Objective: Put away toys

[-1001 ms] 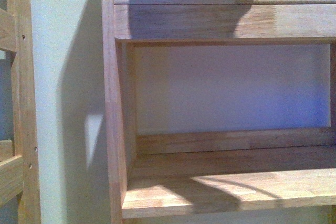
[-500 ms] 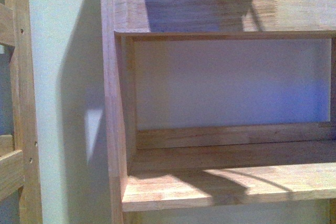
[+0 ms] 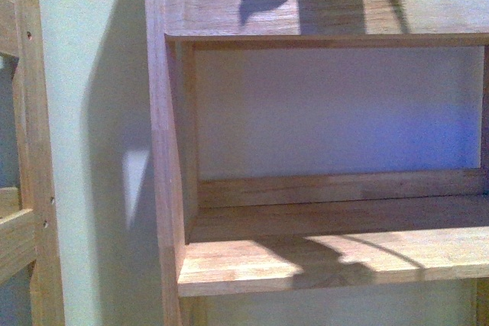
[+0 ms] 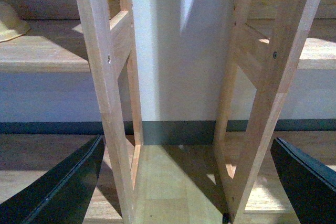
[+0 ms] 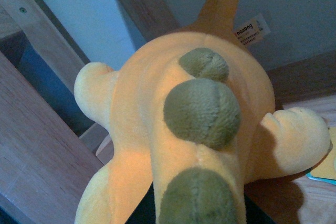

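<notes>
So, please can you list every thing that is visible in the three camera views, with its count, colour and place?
Plush toy: one, orange-yellow with olive-green bumps along its back and a white tag near the tail, filling the right wrist view; only a sliver shows at the top edge of the front view.
Wooden shelf unit: one, light wood, in front of the robot; its lower board is bare and partly sunlit.
Second wooden frame: one, light wood, at the left edge of the front view.
Wall: pale, behind the shelves.
Yellowish object: one, on a shelf in the left wrist view, cut off by the edge.
Left gripper: two dark fingers wide apart, nothing between them.
Right gripper: barely visible beneath the toy; its state cannot be told.
</notes>
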Robot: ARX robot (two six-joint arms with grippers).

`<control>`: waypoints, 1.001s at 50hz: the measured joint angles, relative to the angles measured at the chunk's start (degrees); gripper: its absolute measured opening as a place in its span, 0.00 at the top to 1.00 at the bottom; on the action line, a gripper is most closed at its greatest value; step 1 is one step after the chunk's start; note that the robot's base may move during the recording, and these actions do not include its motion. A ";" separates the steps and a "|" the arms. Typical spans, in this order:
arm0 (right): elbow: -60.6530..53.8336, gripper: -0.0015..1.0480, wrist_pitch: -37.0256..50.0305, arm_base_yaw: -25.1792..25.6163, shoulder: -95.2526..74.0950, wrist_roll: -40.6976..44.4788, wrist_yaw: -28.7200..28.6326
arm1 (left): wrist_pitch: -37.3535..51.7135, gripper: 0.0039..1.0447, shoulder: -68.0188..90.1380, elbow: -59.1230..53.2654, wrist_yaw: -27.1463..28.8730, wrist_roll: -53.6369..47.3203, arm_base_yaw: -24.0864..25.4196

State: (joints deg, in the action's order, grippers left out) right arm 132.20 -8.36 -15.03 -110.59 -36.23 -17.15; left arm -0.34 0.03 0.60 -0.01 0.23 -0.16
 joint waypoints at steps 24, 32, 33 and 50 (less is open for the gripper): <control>0.42 0.93 4.50 -2.93 -2.32 -0.61 0.00 | 0.00 0.06 0.00 0.00 0.00 0.00 0.00; -0.92 0.67 5.88 -2.69 -2.27 -0.63 0.22 | 0.00 0.06 0.00 0.00 0.00 0.00 0.02; -1.16 0.64 6.12 -2.60 -2.16 -0.61 0.22 | 0.00 0.06 0.00 0.00 0.00 0.00 0.02; -4.68 0.25 8.11 -1.27 0.70 0.04 0.63 | 0.00 0.06 0.00 0.00 0.00 0.00 0.02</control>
State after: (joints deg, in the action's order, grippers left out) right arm 127.52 -0.25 -16.29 -109.89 -36.18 -16.51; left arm -0.34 0.03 0.60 -0.01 0.23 -0.14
